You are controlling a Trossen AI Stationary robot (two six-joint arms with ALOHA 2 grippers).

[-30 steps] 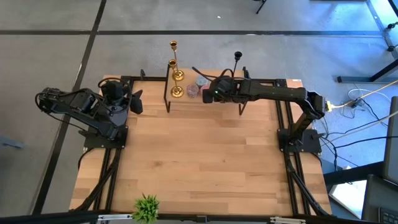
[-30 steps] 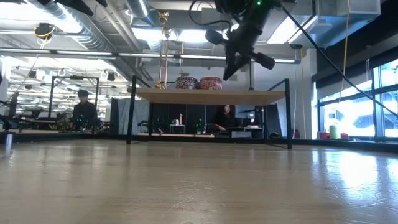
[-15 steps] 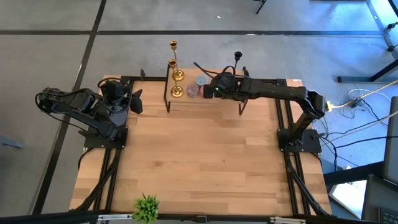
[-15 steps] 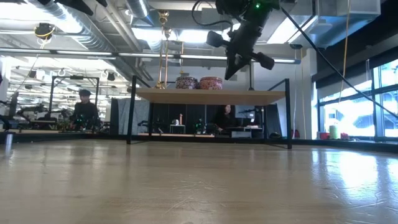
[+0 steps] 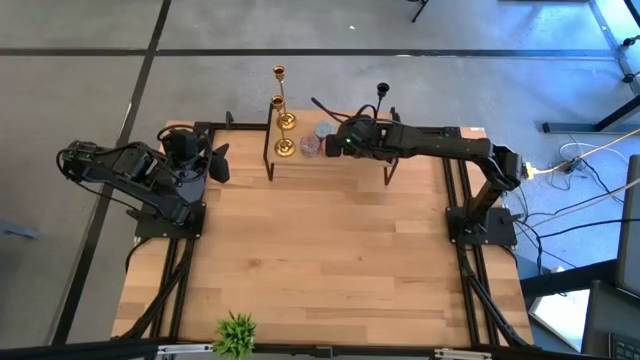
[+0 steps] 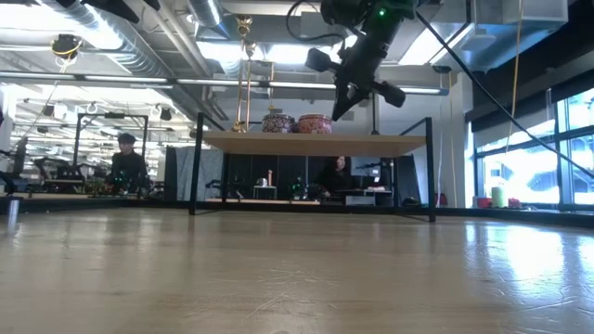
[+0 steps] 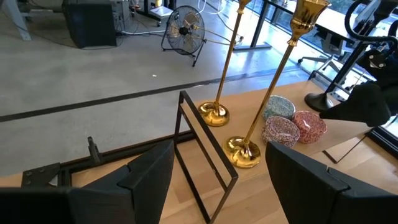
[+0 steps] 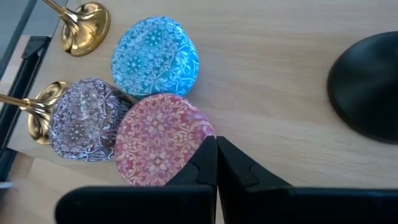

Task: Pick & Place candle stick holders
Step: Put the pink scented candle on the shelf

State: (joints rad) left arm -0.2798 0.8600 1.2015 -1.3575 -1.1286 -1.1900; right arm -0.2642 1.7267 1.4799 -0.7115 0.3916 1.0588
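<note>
The two gold candle stick holders stand upright on a raised wooden shelf at the far edge of the worktop, just beside three patterned round boxes, and the black candle stick holder stands a little apart on the same shelf. They look like polished metal: stiff, probably light, top-heavy on small round bases and slippery, so a hold on the thin stem, low down near the base, seems safest against tipping. The right tool hangs above the shelf between the boxes and the black base, fingers pressed together and holding nothing. The left tool waits at the worktop's left edge, fingers apart and empty. The wood is smooth and fairly glossy; beyond lies an open workshop where seated people seem to be working, though they are too distant to be sure.
</note>
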